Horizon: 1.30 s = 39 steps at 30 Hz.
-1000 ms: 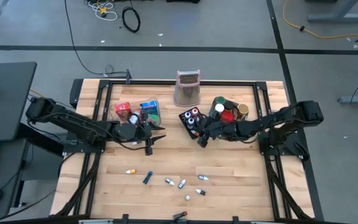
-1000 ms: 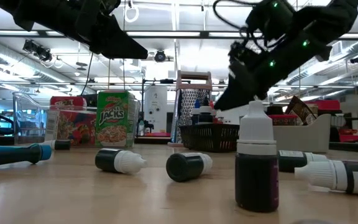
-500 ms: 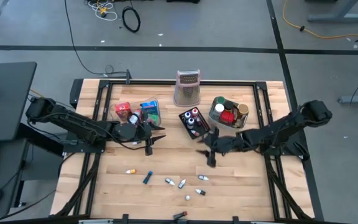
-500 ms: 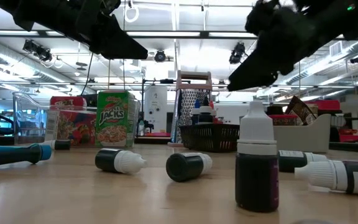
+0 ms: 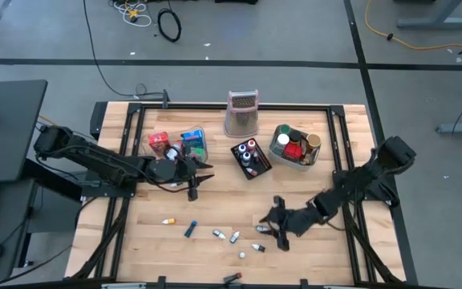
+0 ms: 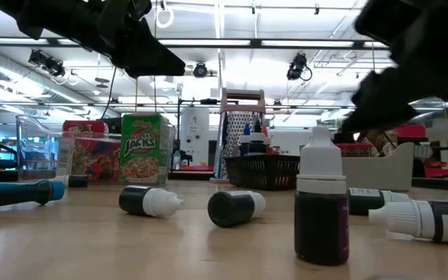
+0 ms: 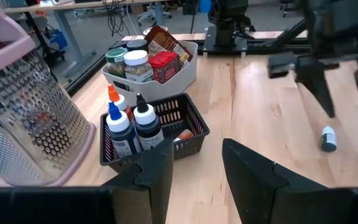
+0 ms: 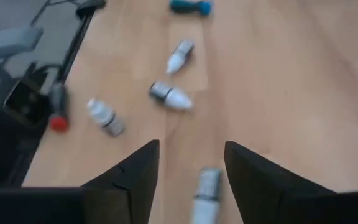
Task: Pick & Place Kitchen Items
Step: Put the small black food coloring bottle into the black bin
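Observation:
Several small vials lie on their sides on the wood near the table's near edge, among them a white-capped one (image 5: 261,229) and a blue one (image 5: 191,230); one vial (image 6: 321,202) stands upright in the low view. My right gripper (image 5: 277,229) hangs open just above the right-hand vials, one vial (image 8: 207,186) showing on the table between its fingers (image 8: 135,177), untouched. My left gripper (image 5: 196,181) waits open and empty near the clear tray (image 5: 169,132) of red, blue and green packets (image 5: 192,144).
A black mesh basket (image 5: 257,166) with dropper bottles, a grey bin (image 5: 277,149) of cans and a tall metal grater (image 5: 241,112) stand along the far side. The frame's black rails (image 5: 351,225) run down both sides. Bare wood lies between the arms.
My right gripper has swung from beside the black mesh basket toward the table's near edge and a little down, ending over the scattered vials. The vials have not moved.

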Available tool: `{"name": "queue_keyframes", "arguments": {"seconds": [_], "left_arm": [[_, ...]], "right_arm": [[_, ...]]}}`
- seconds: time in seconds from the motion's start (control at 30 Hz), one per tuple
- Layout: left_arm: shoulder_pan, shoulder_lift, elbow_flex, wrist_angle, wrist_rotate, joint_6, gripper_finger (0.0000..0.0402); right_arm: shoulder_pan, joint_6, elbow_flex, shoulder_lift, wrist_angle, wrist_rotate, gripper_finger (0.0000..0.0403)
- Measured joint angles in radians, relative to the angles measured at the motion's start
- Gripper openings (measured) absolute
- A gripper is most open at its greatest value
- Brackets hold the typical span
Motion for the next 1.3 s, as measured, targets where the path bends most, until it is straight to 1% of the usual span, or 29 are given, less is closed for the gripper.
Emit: {"name": "queue_keyframes", "arguments": {"seconds": [0.03, 0.1, 0.2, 0.27, 0.33, 0.43, 0.57, 0.77, 0.9, 1.0, 1.13, 1.3], "left_arm": [[0.0, 0.004, 0.0, 0.001, 0.0, -0.003, 0.0148], [0.0, 0.005, 0.0, -0.006, 0.0, 0.0, 0.0148], [0.0, 0.016, 0.0, 0.001, 0.0, 0.002, 0.0148], [0.0, 0.018, -0.001, -0.008, -0.003, 0.014, 0.0148], [0.0, 0.021, 0.0, 0.003, -0.003, 0.028, 0.0148], [0.0, 0.029, -0.001, -0.009, -0.006, 0.03, 0.0148], [0.0, 0.028, 0.0, -0.002, -0.008, 0.029, 0.0148], [0.0, 0.028, 0.0, -0.002, -0.008, 0.029, 0.0148], [0.0, 0.028, 0.0, 0.0, -0.008, 0.022, 0.0148], [0.0, 0.028, 0.0, 0.0, -0.007, 0.007, 0.0148], [0.0, 0.028, 0.0, 0.0, -0.007, -0.008, 0.0148], [0.0, 0.028, 0.0, 0.001, -0.007, -0.023, 0.0148]], "right_arm": [[0.019, 0.005, 0.0, 0.021, 0.009, 0.018, 0.0189], [0.053, 0.023, 0.0, 0.066, 0.014, 0.095, 0.0187], [0.094, 0.085, 0.0, 0.118, 0.039, 0.272, 0.0187], [0.109, 0.124, 0.0, 0.143, 0.065, 0.315, 0.0188], [0.117, 0.155, 0.0, 0.167, 0.09, 0.301, 0.0189], [0.123, 0.198, 0.0, 0.202, 0.122, 0.244, 0.0189], [0.122, 0.231, 0.001, 0.233, 0.156, 0.249, 0.0189], [0.11, 0.246, 0.024, 0.252, 0.102, 0.249, 0.019], [0.09, 0.28, 0.049, 0.251, 0.011, 0.237, 0.019], [0.076, 0.236, 0.073, 0.248, -0.065, 0.211, 0.0189], [0.06, 0.161, 0.093, 0.247, -0.11, 0.195, 0.0171], [0.042, 0.117, 0.098, 0.247, -0.145, 0.192, 0.0121]]}}
